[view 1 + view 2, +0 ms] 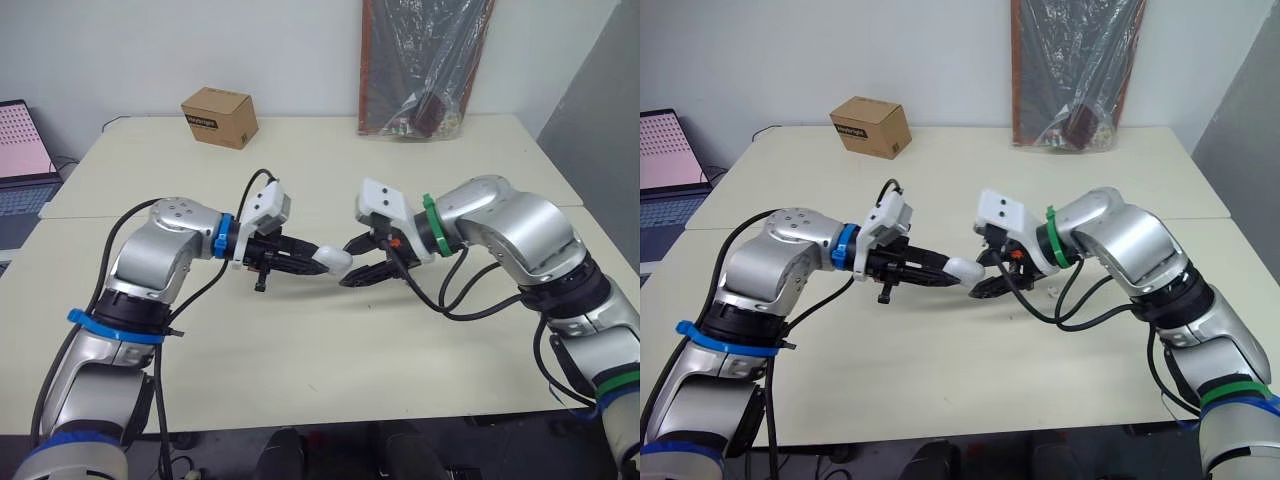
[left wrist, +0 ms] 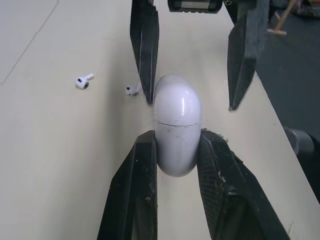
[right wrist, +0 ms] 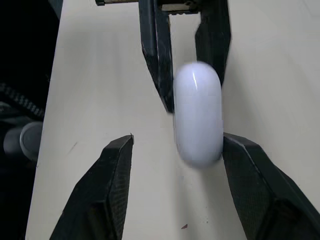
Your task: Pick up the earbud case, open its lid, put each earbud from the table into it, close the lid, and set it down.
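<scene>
Beige table [image 1: 320, 350]; left gripper [image 1: 300, 258] clenched on the case [image 2: 177, 127], lid [image 2: 178, 97] shut — right gripper [image 1: 363, 272] gapes around its top; next, pry it up — earbuds [image 2: 82, 81] wait.

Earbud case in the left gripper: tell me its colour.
Glossy white; the earbud case shows best in the left wrist view.

We find bare table [image 1: 300, 380] on every side of the case [image 2: 177, 125]; only two earbuds [image 2: 83, 81] [image 2: 131, 90] lie close, while box [image 1: 219, 117] and bag [image 1: 425, 65] stand far back.
</scene>
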Motion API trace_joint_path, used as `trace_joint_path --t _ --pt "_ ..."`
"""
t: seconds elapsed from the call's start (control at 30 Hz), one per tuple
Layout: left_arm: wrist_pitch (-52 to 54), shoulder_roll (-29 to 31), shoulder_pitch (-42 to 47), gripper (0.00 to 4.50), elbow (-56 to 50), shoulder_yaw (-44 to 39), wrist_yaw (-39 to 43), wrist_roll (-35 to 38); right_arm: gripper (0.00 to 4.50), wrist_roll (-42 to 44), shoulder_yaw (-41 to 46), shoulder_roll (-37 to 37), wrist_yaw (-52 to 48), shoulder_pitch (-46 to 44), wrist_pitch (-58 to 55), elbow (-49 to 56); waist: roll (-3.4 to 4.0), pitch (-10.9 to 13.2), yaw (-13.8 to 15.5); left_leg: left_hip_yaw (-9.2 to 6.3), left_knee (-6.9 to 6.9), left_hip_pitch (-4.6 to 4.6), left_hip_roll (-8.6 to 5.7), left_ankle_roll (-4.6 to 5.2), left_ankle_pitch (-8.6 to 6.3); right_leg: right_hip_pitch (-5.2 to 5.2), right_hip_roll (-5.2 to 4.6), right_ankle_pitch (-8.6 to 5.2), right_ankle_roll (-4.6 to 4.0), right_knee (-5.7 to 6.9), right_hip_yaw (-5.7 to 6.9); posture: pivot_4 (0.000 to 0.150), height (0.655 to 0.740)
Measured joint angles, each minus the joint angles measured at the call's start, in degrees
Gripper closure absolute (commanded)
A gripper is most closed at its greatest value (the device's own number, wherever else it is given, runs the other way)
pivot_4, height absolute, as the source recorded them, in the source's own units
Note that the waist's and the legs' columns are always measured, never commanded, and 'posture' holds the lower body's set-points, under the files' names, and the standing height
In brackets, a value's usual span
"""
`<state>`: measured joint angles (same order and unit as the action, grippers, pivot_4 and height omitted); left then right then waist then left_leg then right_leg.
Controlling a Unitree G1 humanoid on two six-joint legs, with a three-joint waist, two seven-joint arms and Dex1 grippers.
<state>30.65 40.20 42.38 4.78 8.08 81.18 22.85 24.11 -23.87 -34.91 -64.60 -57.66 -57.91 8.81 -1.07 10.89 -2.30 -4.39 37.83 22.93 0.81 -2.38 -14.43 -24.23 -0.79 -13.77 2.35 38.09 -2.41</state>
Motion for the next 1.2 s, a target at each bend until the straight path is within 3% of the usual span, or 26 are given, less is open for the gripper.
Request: trace_joint_path --t 0.23,0.43,1.2 --pt "-5.0 -5.5 -8.7 3.78 0.3 -8.8 -3.0 6.3 1.73 4.3 11.3 4.1 6.2 6.5 -0.1 1.2 0.00 0.0 0.4 0.00 0.04 -0.02 -0.02 0.00 0.00 0.05 -0.04 0.03 -0.05 0.03 0.01 0.150 0.7400" --pt "-8.5 -9.0 -12.1 3.78 0.7 -10.6 -3.0 8.7 1.73 5.8 13.4 6.6 9.5 10.0 0.7 3.0 0.00 0.0 0.4 0.00 0.04 -0.02 -0.02 -0.01 0.00 0.06 -0.04 0.04 -0.05 0.01 0.01 0.150 0.7400" --pt "-9.5 -10.2 -12.1 3.78 1.9 -10.8 -2.7 11.5 1.73 9.4 15.3 9.8 17.4 12.7 0.0 5.0 0.00 0.0 0.4 0.00 0.03 -0.04 -0.02 0.00 0.00 0.08 -0.03 0.04 -0.05 0.01 0.00 0.150 0.7400"
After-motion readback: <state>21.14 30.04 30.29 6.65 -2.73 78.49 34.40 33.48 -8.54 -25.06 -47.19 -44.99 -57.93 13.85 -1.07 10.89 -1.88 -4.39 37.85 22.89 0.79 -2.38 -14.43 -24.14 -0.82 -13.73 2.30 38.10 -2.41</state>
